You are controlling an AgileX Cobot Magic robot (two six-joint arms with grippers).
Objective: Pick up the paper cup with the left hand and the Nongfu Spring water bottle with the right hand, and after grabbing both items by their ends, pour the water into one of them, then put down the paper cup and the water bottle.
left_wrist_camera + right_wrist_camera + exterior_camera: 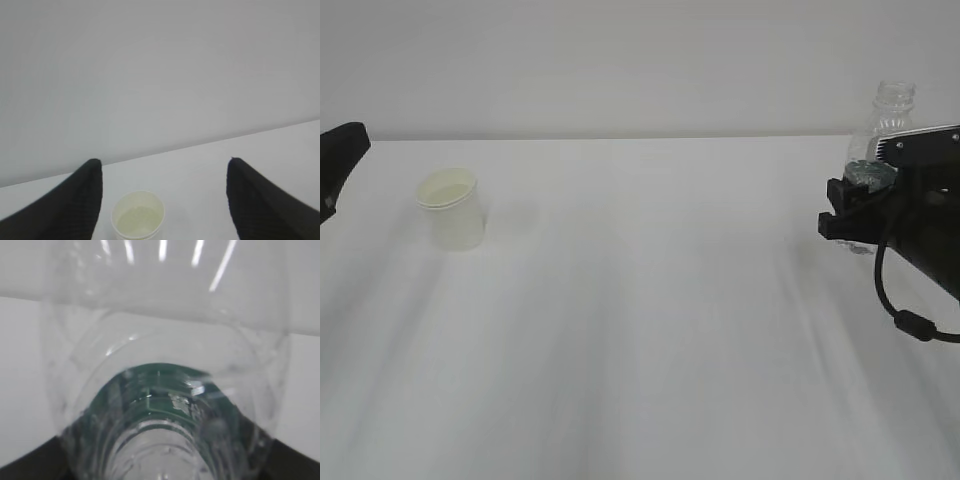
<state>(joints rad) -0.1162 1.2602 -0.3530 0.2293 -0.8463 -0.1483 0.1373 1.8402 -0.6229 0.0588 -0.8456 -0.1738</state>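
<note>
The paper cup (451, 208) stands upright on the white table, left of centre, white outside and pale cream-yellow inside. In the left wrist view the cup (138, 216) sits low between the spread black fingers of my left gripper (162, 164), which is open and touches nothing. Only a black tip of that gripper (342, 150) shows at the exterior view's left edge, apart from the cup. At the far right my right gripper (855, 205) is shut on the upright Nongfu Spring water bottle (892, 112) around its green label. The bottle (165, 365) fills the right wrist view. I cannot make out the water.
The white table (650, 330) spreads wide between cup and bottle and ends at a plain grey wall (620, 60). A black cable (905, 315) loops below the right arm.
</note>
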